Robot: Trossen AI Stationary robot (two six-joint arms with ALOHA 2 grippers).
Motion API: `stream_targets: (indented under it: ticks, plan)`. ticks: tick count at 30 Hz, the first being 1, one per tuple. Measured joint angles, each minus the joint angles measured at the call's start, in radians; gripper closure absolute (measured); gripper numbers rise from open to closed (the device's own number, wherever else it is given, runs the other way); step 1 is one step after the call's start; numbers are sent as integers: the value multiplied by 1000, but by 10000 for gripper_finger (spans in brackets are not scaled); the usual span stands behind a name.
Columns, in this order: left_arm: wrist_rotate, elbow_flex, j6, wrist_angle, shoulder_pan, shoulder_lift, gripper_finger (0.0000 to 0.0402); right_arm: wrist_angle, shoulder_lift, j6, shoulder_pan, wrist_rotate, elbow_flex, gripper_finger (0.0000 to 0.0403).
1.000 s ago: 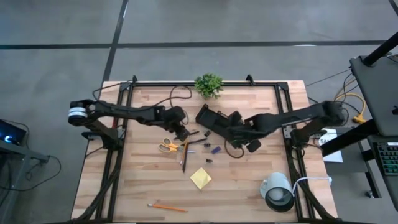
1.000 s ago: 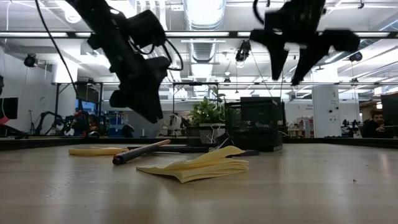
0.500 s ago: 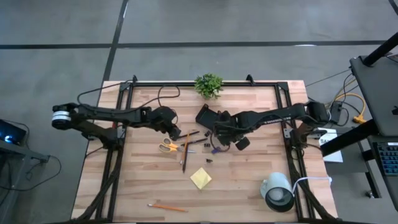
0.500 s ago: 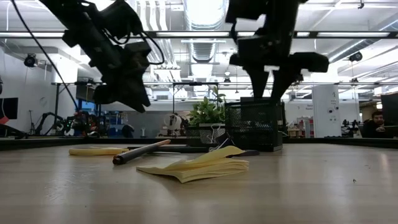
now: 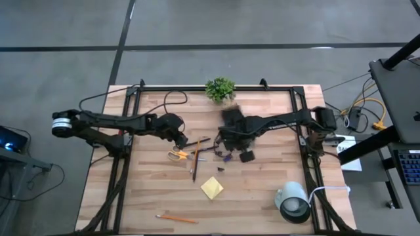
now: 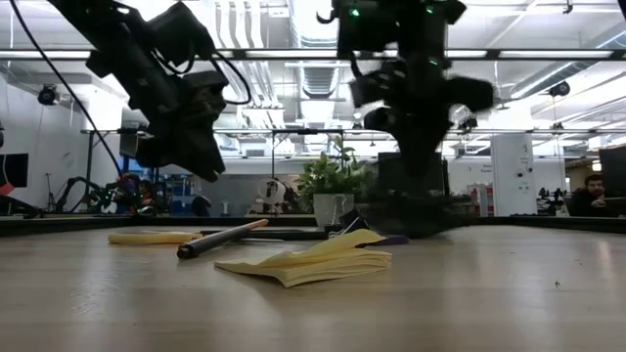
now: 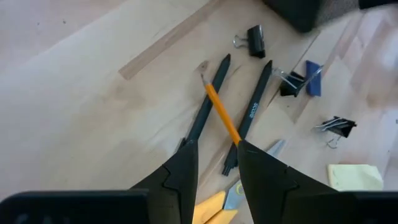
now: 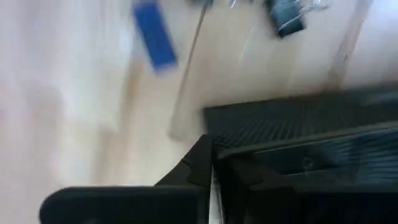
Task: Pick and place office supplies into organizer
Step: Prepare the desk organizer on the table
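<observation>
The black wire-mesh organizer (image 5: 231, 117) stands blurred at the table's middle, with my right gripper (image 5: 230, 133) shut on it from above. To its left my left gripper (image 5: 184, 139) hovers open above two dark pens (image 7: 252, 112) and an orange pencil (image 7: 221, 115), which lie crossed on the table. Yellow-handled scissors (image 5: 176, 155) lie just nearer. A yellow sticky-note pad (image 5: 211, 187) lies flat toward the near edge. Black binder clips (image 7: 336, 126) and a blue bit (image 7: 313, 70) lie between the pens and the organizer. My right gripper pinches the organizer's thin mesh wall (image 8: 249, 134) at its upper rim, near one end, between its two fingers (image 8: 198, 163). The fingers point down from above. In the low view the organizer (image 6: 411, 210) shows blurred under the gripper; whether it is off the table I cannot tell.
A small green plant (image 5: 220, 88) stands at the far edge. A white cup (image 5: 291, 194) sits at the near right. Another orange pencil (image 5: 176, 217) lies at the near left. Black frame rails run along the table's sides.
My right gripper has gone toward the table's left edge and down over the organizer, has rolled about its own line, and has shut on the organizer's wall. The organizer now shows blurred and shifted. My left gripper has drawn back toward the left edge, staying open.
</observation>
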Motion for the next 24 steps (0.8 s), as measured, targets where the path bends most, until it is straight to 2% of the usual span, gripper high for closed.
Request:
stream_targets:
  ticks: [3, 5, 9, 17, 21, 24]
  plan:
    - [0, 1, 2, 4, 0, -10, 304, 27, -5, 311, -7, -86, 51, 395]
    - [0, 1, 3, 3, 0, -15, 304, 41, -8, 517, -7, -102, 95, 395]
    - [1, 2, 26, 5, 0, -15, 304, 87, -9, 887, -15, -42, 137, 395]
    - [7, 2, 28, 5, 0, -22, 304, 116, 40, 1175, -101, 255, 129, 395]
    - [26, 2, 28, 3, -1, -29, 304, 163, 70, 1284, -161, 350, 131, 395]
    - [32, 2, 28, -2, -7, -38, 304, 169, 112, 1430, -200, 365, 127, 394]
